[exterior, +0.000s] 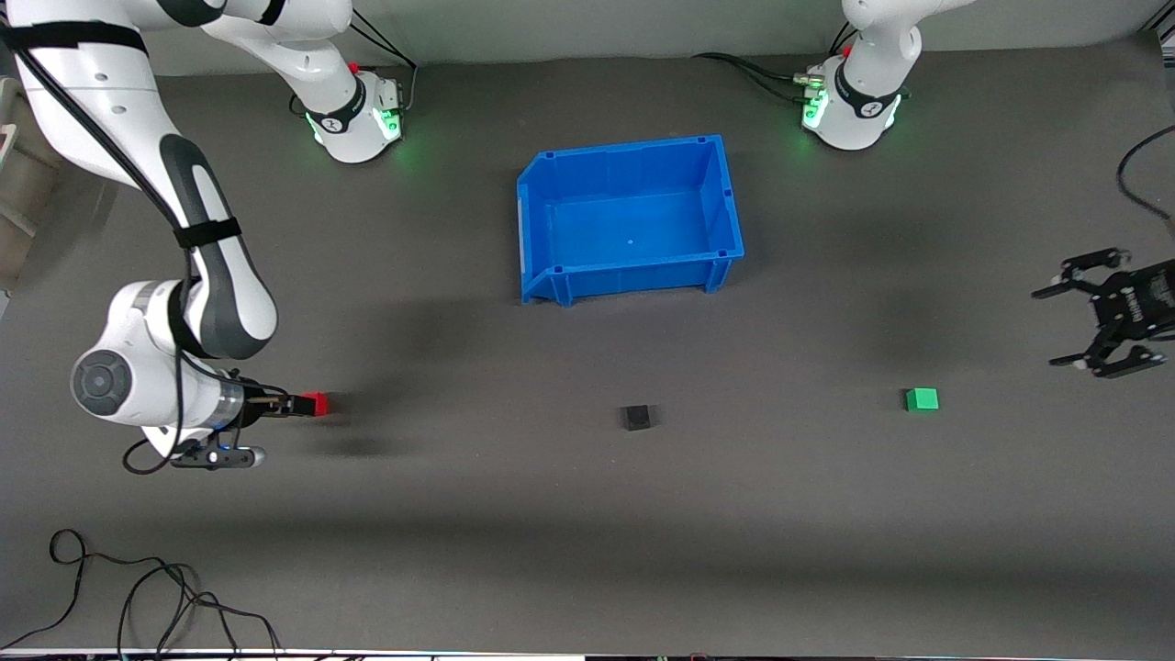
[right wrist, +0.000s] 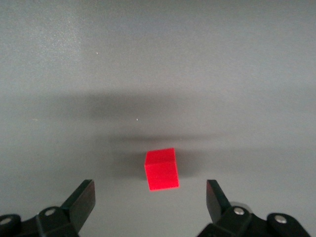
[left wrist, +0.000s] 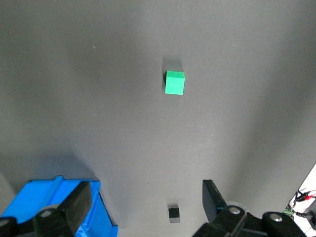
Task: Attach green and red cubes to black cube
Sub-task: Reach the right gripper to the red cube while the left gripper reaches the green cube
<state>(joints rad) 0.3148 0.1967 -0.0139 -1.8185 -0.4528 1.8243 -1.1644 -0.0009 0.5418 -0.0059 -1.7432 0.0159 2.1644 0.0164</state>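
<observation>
This is a robotics lab: two white arms stand bolted at the top of the frame, their bases glowing green, on a table covered in plain dark grey matting, with loose black cables trailing at lower left and a blue plastic bin at centre.

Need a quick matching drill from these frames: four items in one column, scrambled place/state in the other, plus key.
Items:
1. small red plastic cube
2. small matte black plastic cube
3. small green plastic cube
4. blue plastic bin

Places:
A. toward the left arm's end of the table, below the open left gripper
B. farther from the front camera than all three cubes
C. below the open right gripper
D. between the two coloured cubes

Pairs: 1-C, 2-D, 3-A, 4-B
</observation>
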